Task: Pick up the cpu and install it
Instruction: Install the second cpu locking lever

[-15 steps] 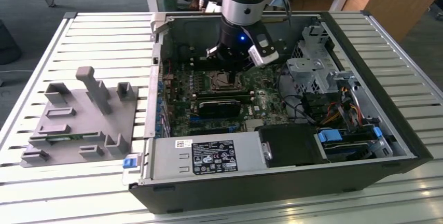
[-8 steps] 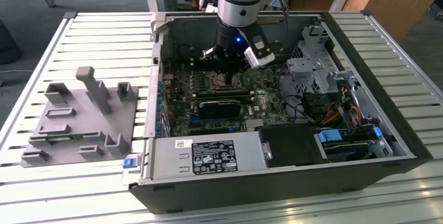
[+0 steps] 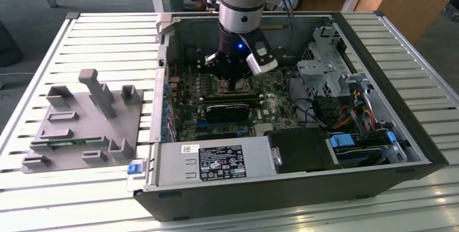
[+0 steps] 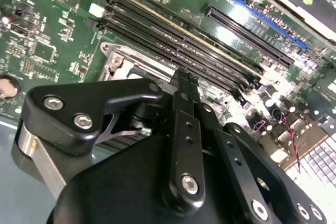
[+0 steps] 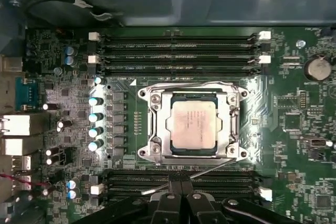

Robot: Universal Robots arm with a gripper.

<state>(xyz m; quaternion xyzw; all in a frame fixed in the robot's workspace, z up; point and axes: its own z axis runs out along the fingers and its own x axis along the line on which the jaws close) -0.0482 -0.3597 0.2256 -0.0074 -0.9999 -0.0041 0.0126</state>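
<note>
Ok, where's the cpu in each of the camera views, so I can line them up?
Exterior view: inside the open case, in the socket frame directly under the gripper, barely visible.
First wrist view: the cpu lies mid-picture, seated in the frame.
Second wrist view: hidden behind the gripper; the frame's corner peeks out beside it.
Shared landmark: the socket frame, next to the long black memory slots.

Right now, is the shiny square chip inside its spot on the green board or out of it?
In. In the first wrist view the cpu lies flat inside the metal socket frame on the motherboard.
</note>
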